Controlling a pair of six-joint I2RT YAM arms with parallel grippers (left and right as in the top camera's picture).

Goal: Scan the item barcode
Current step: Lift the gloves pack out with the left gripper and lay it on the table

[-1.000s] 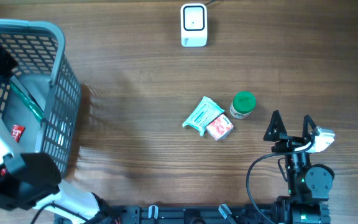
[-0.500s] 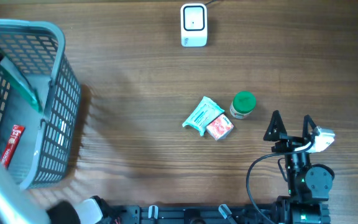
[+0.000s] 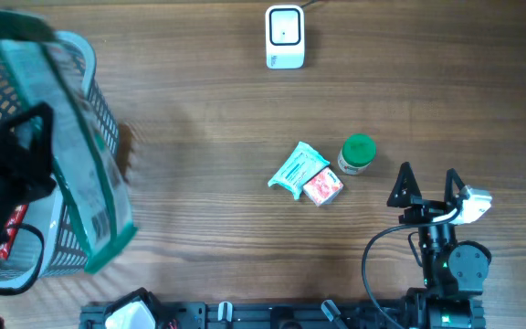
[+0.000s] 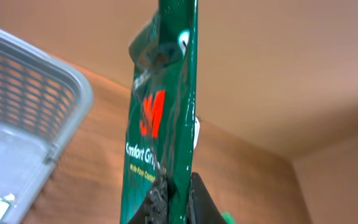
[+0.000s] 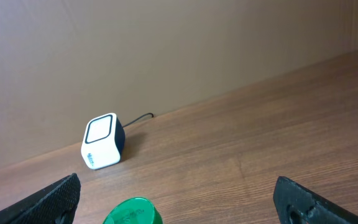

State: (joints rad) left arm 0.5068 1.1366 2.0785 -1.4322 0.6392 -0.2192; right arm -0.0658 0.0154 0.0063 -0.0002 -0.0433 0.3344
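Left gripper (image 4: 173,198) clamped tight on the bottom edge of a green 3M package (image 4: 163,106); the package stands upright between the fingers, lifted above the grey plastic basket (image 3: 85,55) at the table's left end; seen from overhead, it hangs over the basket's right rim, clear of the wooden table (image 3: 199,119); a red item (image 3: 12,228) lies inside the basket, partly hidden by the arm.

Right gripper (image 3: 427,174) at the right side of the table, jaws spread wide, nothing between them.

White barcode scanner (image 3: 284,37) at the far middle edge, cable trailing behind it, well apart from the package; mid-table a green-lidded jar (image 3: 357,153) stands upright; just beside it lie a teal packet (image 3: 295,169) and a small red-and-white packet (image 3: 322,187), touching each other.
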